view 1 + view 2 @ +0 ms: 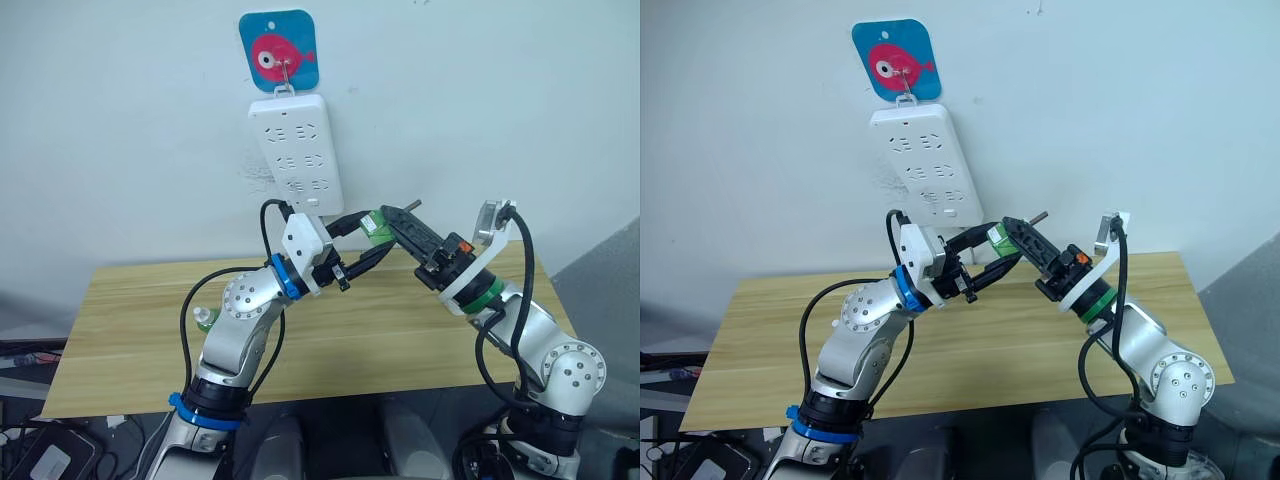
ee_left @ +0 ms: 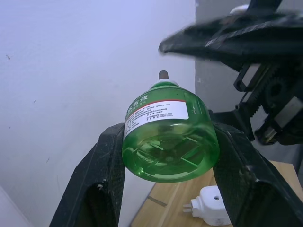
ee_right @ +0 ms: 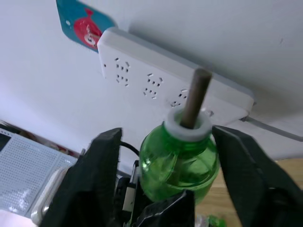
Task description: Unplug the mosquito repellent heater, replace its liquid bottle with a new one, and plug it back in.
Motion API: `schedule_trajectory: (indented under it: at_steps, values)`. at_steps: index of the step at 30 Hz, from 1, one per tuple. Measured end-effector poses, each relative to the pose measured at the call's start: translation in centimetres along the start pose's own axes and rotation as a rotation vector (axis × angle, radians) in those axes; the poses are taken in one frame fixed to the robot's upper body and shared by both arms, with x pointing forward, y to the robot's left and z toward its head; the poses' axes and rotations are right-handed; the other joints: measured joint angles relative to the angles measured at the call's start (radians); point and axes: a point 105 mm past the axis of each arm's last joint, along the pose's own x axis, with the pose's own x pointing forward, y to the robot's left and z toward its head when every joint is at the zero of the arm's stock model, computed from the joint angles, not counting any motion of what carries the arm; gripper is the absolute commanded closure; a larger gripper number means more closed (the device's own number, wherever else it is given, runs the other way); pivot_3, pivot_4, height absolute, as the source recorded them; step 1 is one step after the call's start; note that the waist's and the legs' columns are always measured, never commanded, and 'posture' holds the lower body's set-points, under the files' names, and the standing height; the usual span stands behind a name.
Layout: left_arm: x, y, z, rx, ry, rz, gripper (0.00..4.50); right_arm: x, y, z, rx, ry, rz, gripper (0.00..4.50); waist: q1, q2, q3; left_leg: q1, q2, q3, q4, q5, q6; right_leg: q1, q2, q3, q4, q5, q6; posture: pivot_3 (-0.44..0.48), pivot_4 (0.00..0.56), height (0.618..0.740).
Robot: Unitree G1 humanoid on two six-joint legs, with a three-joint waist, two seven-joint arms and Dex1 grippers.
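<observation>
The left gripper's (image 2: 168,179) 2 black fingers (image 2: 102,175) pinch a green liquid bottle (image 2: 169,137) by its wide base, 1 finger pressed against each side. The bottle is translucent green with a white and red printed label, a white collar at its neck and a thin dark wick rod standing out of the collar. In the head views the bottle (image 1: 374,226) is held up in the air above the table, between the 2 arms and just below the lower end of the power strip. The right gripper's (image 3: 165,156) 2 black fingers (image 3: 97,165) are spread apart, 1 on each side of the bottle's upper body, with visible gaps between fingers and plastic. The mosquito repellent heater (image 2: 210,206), a small white rounded unit with 2 metal prongs showing, lies on the wooden table (image 1: 400,340) below the bottle, unplugged. A long white power strip (image 1: 297,152) hangs vertically on the pale wall from a hook on a blue plaque with a red fish (image 1: 279,52). Another small green bottle (image 1: 205,318) stands on the table beside the left arm.
</observation>
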Motion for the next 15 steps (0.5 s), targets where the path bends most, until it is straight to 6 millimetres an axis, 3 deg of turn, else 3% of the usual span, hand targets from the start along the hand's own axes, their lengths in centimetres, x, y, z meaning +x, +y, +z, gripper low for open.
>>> schedule_trajectory:
  at_steps: [3,4,13,15]
  values:
    - [-0.1,0.0,0.2,0.005,-0.003,-0.003,2.27,-0.1,-0.1,0.2,0.024,-0.014,0.002,3.54,0.0,0.0,0.0,0.0,0.0,0.0,0.0,0.0,0.0,0.0,0.0,0.0,0.0,0.0,0.0,-0.158,0.207,0.734]
    - [-0.1,0.0,0.2,0.007,-0.002,-0.005,2.27,-0.1,0.0,0.1,0.033,-0.012,0.005,3.68,0.0,0.0,0.0,0.0,0.0,0.0,0.0,0.0,0.0,0.0,0.0,0.0,0.0,0.0,0.0,-0.158,0.207,0.734]
    - [-1.3,-0.5,-0.4,0.023,0.012,-0.026,2.27,0.0,-0.1,-0.8,0.059,0.027,-0.001,3.67,0.003,0.0,0.0,0.0,0.0,0.0,0.0,0.0,0.0,0.0,0.0,0.0,-0.001,0.0,0.0,-0.153,0.206,0.734]
    - [-1.5,-0.5,-0.4,0.022,0.016,-0.034,1.54,-0.1,-0.2,-0.9,0.068,0.03,-0.002,3.67,0.004,0.0,0.0,0.0,0.0,0.0,0.0,0.0,0.0,0.0,0.0,0.0,-0.001,0.0,0.0,-0.153,0.206,0.734]
